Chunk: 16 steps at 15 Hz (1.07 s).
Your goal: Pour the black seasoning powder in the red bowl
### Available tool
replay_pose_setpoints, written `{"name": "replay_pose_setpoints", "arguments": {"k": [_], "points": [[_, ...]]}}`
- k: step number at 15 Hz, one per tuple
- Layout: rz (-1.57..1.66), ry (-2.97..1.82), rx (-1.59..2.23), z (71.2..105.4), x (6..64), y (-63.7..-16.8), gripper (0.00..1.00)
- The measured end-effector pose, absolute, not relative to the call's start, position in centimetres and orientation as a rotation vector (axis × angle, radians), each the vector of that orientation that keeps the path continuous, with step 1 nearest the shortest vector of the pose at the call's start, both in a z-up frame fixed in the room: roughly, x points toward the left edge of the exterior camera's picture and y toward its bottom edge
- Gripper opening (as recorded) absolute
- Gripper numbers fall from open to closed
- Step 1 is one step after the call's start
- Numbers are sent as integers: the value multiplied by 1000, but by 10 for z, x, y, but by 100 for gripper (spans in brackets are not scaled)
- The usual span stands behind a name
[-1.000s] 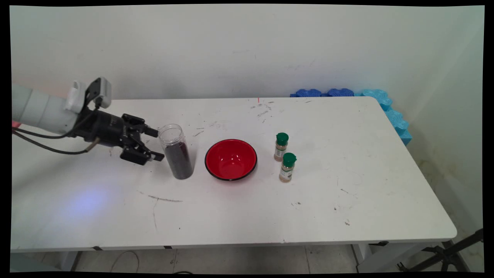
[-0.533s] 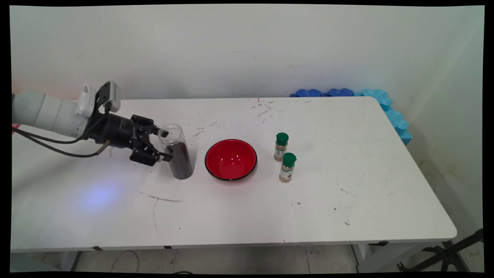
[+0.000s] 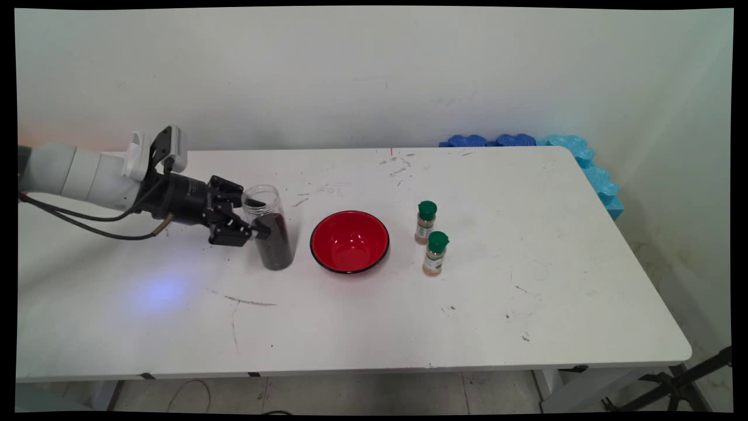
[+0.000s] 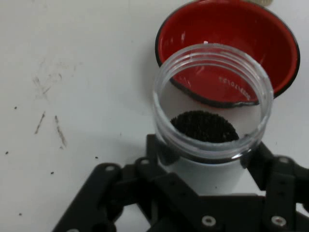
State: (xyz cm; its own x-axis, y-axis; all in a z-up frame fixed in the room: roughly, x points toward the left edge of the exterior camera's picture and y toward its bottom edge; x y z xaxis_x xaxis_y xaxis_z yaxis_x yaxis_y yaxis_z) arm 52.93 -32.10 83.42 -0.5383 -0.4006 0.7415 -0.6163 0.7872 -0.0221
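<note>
1. My tool [image 3: 257,217] is clenched on the jar [image 3: 270,234]. In the hand view its fingers [image 4: 263,162] lie against the clear wall on both sides, just under the open rim.
2. The jar stands upright on the counter [image 3: 409,316], left of centre and just beside the red bowl [image 3: 349,242]. It has no lid, and dark grains fill its lower part.
3. I judge this hold to be high on the jar, well above the weight of the grains. I would check that both fingers bear evenly before trusting it.
4. The wall is smooth, round plastic, so it could slip or twist in the grip. I would squeeze firmly and move slowly.
5. With the mouth open, any tilt I do not intend could spill grains. I would hold my wrist level.
6. The bowl's rim is just beyond the jar's mouth in the hand view, so I would mind that side.
7. The counter is white, flat and marked with dark scuffs and scratches, most of them towards the far edge.
8. Two small spice bottles with green caps, one [image 3: 426,222] behind the other [image 3: 435,253], stand right of the bowl and well apart from the jar.
9. A plain pale wall [image 3: 350,76] rises behind, with blue foam blocks [image 3: 584,158] along the far right corner.
10. Black cables [image 3: 76,225] hang from my arm, low over the counter's left side
</note>
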Motion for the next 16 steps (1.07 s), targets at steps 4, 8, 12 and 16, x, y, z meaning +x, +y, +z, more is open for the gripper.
{"name": "replay_pose_setpoints", "arguments": {"k": [4,8,12,16], "points": [[359,-2199,736,834,529,-321,0],[344,-2195,706,847,534,-314,0],[321,-2195,677,868,541,-301,0],[271,-2185,653,894,546,-284,0]]}}
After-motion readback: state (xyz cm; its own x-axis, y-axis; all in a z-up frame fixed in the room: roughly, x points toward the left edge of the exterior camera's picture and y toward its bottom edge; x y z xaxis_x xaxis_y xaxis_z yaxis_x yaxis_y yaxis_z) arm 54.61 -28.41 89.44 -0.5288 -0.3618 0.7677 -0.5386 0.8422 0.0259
